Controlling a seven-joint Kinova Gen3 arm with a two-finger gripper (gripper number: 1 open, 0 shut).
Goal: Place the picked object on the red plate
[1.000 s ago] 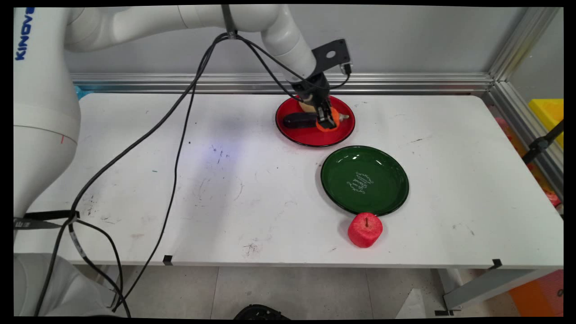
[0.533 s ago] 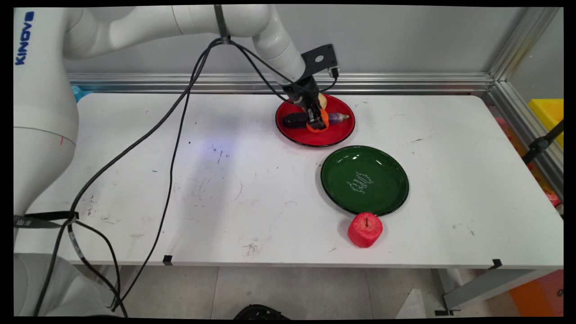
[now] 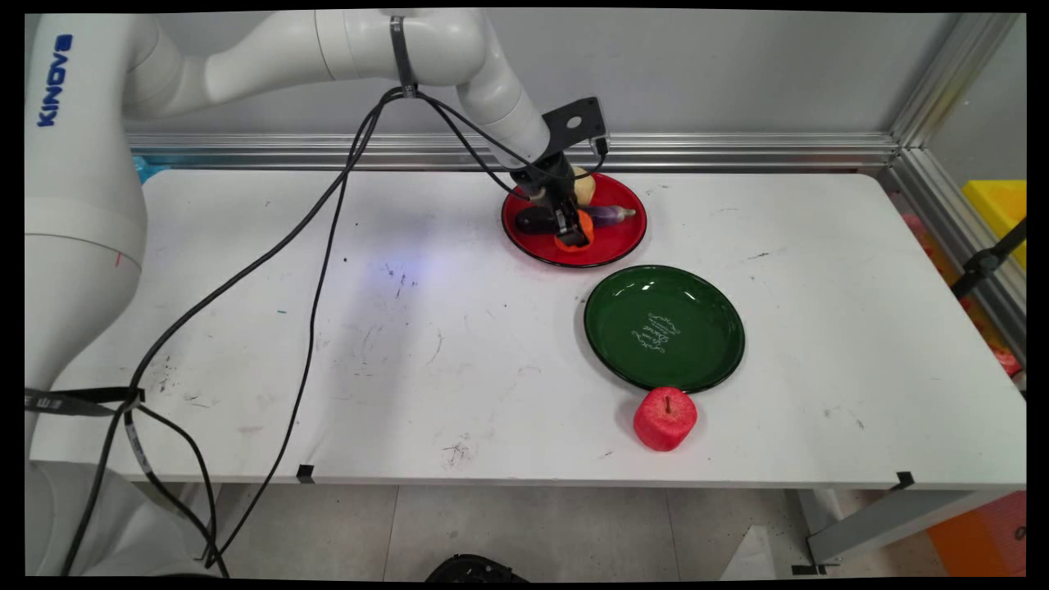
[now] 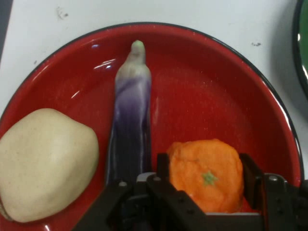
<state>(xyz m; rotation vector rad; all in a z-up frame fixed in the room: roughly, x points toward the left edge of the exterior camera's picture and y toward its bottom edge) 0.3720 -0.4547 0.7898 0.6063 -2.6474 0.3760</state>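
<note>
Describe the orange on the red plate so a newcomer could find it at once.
Find the red plate at the table's far side. The orange lies on it between the hand's fingers, beside a purple eggplant. It alone is round and bright orange.

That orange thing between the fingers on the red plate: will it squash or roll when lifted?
The orange looks like soft foam, so it probably gives slightly and weighs little. Its rough skin should grip the pads. Being round, it may roll on the sloped red plate if released.
</note>
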